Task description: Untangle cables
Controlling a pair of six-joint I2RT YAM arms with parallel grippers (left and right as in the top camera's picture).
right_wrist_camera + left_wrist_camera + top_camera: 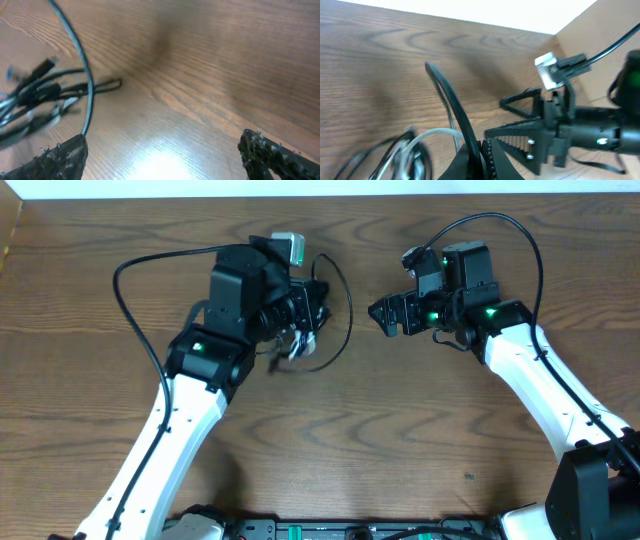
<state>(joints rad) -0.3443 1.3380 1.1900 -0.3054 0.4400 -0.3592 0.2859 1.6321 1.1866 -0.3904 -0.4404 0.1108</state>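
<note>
Left gripper (pixel 303 330) clenched, apparently pinching a black cable (pixel 451 102). The tangled cables (pixel 300 348) hang from it. Right gripper (pixel 380 311), spread wide and empty, points at the tangle from nearby.

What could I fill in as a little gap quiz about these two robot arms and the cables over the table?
1. The cable pinched in the shut left gripper is ___ in colour.
2. The right gripper stands ___ and holds nothing.
3. The table is made of ___.
Missing words: black; open; wood.
</note>
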